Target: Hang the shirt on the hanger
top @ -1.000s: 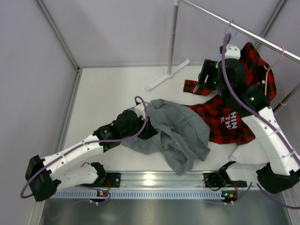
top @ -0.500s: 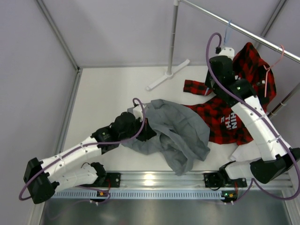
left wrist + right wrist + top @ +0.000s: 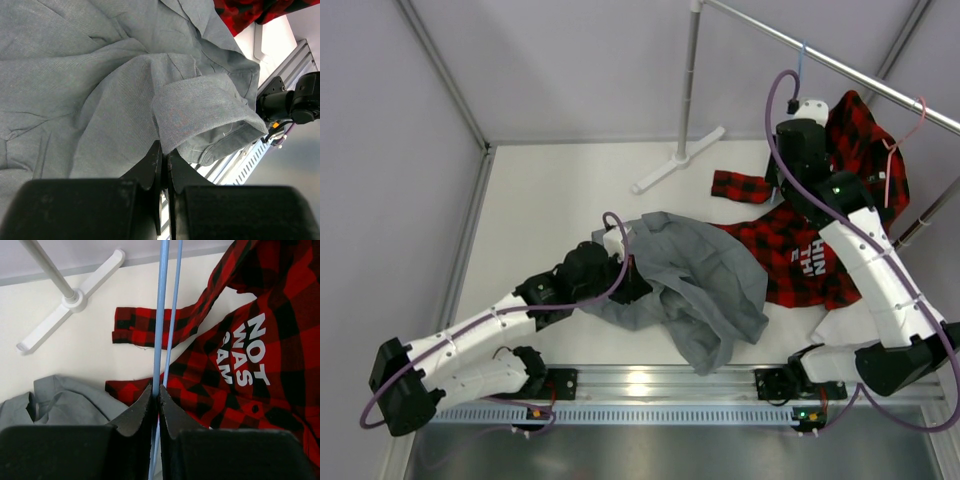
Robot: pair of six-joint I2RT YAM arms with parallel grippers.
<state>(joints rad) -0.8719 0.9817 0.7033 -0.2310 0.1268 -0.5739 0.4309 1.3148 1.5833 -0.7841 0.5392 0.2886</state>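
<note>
Inside the tightly closed right tool [image 3: 158, 392] the hanger [image 3: 161, 315] is standing; the closed left tool [image 3: 164, 160] is pinching the shirt [image 3: 100, 90].

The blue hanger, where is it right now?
Top view, far right by the rail: the blue hanger is pinched in the right pincer, beside the red plaid shirt.

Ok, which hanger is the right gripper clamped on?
The light-blue hanger: the right gripper is shut on its thin wire. The pink hanger is off to the side by the plaid shirt, untouched.
</note>
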